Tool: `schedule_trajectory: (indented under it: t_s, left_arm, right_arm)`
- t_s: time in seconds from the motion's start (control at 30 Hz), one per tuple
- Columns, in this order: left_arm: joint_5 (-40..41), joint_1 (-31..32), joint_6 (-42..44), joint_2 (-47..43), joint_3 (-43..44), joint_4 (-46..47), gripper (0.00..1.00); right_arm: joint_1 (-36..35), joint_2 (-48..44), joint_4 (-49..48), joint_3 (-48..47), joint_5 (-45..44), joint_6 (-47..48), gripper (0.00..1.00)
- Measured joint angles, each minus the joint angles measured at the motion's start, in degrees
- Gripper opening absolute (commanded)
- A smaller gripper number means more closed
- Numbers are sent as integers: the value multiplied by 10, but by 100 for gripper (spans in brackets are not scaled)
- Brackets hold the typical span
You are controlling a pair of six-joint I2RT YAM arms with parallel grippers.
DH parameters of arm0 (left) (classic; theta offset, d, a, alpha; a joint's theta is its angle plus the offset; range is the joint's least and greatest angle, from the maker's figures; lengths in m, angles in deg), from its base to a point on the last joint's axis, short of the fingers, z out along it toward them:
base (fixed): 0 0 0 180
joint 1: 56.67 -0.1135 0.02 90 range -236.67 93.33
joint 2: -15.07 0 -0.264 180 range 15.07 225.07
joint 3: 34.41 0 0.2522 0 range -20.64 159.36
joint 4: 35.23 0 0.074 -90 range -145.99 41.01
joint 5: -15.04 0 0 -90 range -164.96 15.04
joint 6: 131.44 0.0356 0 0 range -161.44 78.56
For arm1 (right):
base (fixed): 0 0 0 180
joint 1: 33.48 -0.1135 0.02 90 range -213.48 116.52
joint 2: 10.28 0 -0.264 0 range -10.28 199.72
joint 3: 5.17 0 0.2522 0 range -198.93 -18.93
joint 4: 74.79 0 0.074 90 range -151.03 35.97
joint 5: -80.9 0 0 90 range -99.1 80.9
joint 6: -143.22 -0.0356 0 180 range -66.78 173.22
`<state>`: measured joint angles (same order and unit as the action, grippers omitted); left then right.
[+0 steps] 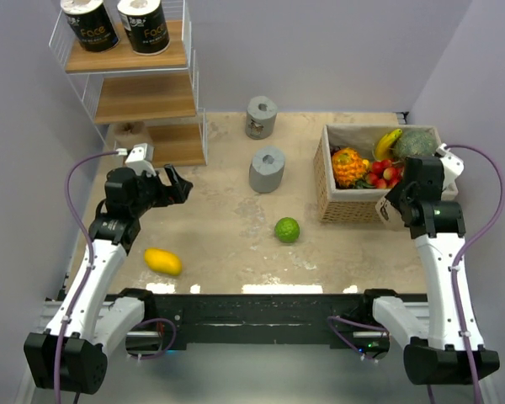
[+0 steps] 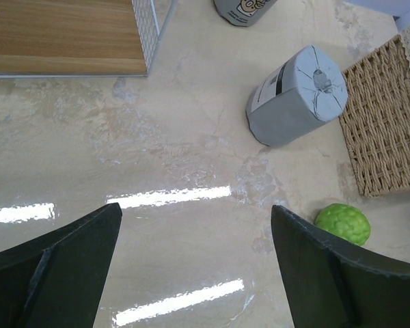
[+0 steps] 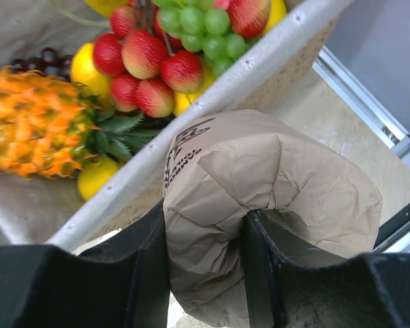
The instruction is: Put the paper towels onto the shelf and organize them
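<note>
The shelf (image 1: 143, 97) stands at the far left. Two black-wrapped rolls (image 1: 91, 23) (image 1: 145, 25) stand on its top board. A tan roll (image 1: 128, 130) shows partly at the left of its lowest board. Two grey rolls stand on the table, one further back (image 1: 262, 116) and one nearer (image 1: 268, 168). The nearer one also shows in the left wrist view (image 2: 297, 96). My left gripper (image 1: 177, 185) (image 2: 195, 232) is open and empty, just in front of the shelf's lowest board (image 2: 61, 37). My right gripper (image 1: 389, 206) (image 3: 205, 232) is shut on a tan roll (image 3: 280, 184), one finger in its centre hole, beside the basket's front.
A wicker basket (image 1: 353, 206) (image 2: 386, 123) (image 3: 212, 102) of fruit stands at the right. A green fruit (image 1: 287, 229) (image 2: 342, 222) lies mid-table. A yellow fruit (image 1: 162, 261) lies near the left arm. Walls close in on both sides.
</note>
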<state>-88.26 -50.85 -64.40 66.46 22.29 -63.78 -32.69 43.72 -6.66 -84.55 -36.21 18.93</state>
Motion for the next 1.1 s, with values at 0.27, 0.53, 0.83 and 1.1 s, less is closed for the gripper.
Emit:
schedule_trajectory:
  t_s: [0.27,0.53,0.83,1.1]
  left_arm:
    - [38,1,-1,-22,0,-10,96]
    - [124,2,-16,-56,0,-28,96]
    - [314,2,-82,-80,24,-93,98]
    - [472,2,-147,-109,54,-166,98]
  right_arm:
    - [-44,12,-14,-89,72,54,8]
    - [-215,59,-89,-139,127,118,17]
    - [-486,249,-240,-179,146,227,23]
    - [-578,484,-332,-295,220,336,25]
